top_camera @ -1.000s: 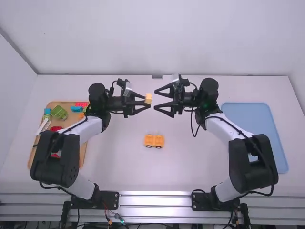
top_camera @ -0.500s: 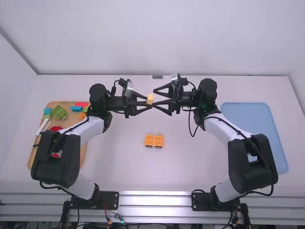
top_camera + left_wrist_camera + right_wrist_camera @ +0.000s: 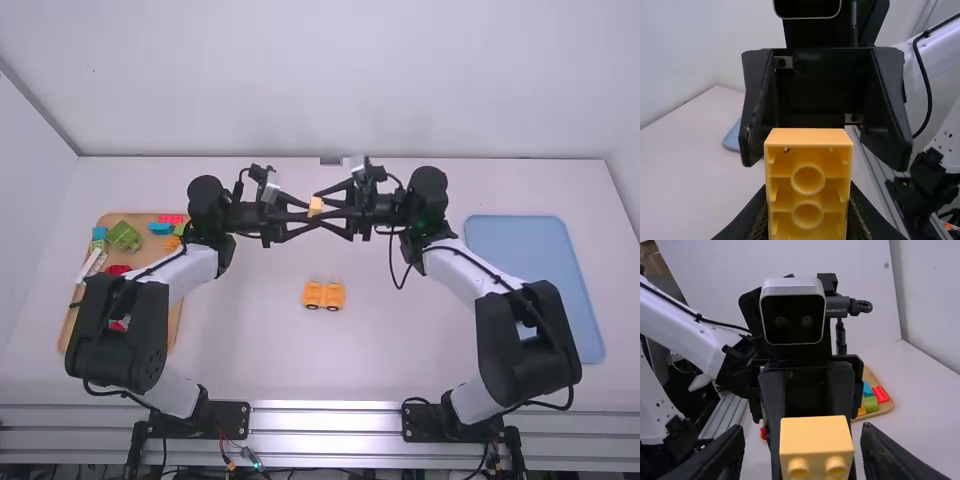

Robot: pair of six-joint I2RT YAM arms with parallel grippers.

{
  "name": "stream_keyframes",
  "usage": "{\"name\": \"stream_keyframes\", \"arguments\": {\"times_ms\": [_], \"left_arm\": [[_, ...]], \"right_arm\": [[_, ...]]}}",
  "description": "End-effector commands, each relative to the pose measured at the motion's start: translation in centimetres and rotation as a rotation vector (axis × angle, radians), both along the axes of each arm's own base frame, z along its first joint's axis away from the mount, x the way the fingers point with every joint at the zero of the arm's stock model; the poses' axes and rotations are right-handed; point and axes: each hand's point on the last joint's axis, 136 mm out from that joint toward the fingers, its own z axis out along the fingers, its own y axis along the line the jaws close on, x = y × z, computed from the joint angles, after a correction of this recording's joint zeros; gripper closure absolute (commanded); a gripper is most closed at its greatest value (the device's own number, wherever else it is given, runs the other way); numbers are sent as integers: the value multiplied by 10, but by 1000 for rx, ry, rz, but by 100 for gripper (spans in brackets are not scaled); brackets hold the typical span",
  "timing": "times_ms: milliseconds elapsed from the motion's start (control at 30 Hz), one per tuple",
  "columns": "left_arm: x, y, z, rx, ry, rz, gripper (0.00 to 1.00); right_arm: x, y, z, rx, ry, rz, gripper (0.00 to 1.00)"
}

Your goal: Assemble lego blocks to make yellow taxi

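Note:
High over the table's middle, my left gripper (image 3: 312, 214) is shut on a yellow block (image 3: 316, 206). Facing it, my right gripper (image 3: 322, 211) stands open around that block. The left wrist view has the hollow underside of the yellow block (image 3: 808, 185) between the fingers of my left gripper (image 3: 808, 220). In the right wrist view, the studded yellow block (image 3: 816, 440) lies between the parted fingers of my right gripper (image 3: 804, 452), with a gap on both sides. On the table below sits a yellow car piece with dark wheels (image 3: 323, 295).
A wooden tray (image 3: 172, 325) with green, blue, red and other blocks is at the left, partly under the left arm. A blue tray (image 3: 535, 270) lies at the right, beside the right arm.
My right gripper has moved left until its fingers surround the block. The left gripper shifted slightly right at first, still with the block, then stayed put.

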Motion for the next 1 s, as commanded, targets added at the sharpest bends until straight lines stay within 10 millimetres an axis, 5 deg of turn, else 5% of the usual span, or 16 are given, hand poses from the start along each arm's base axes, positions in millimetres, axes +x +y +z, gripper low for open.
{"name": "stream_keyframes", "arguments": {"times_ms": [0,467,567,633,833,967], "left_arm": [[-3,-3,6,0,-20,-33,98],[-3,-3,5,0,-11,-32,96],[-3,-3,6,0,-12,-31,72],[1,-3,5,-2,-6,-9,1],[3,1,1,5,9,1,1],[14,6,-22,48,27,61,1]], "right_arm": [[0,3,7,7,-29,11,45],[-2,6,7,6,-24,19,69],[-4,8,7,6,-25,26,70],[-3,8,7,6,-25,24,72],[16,0,8,12,-52,-76,79],[67,-34,-4,-45,-14,-361,81]]}}
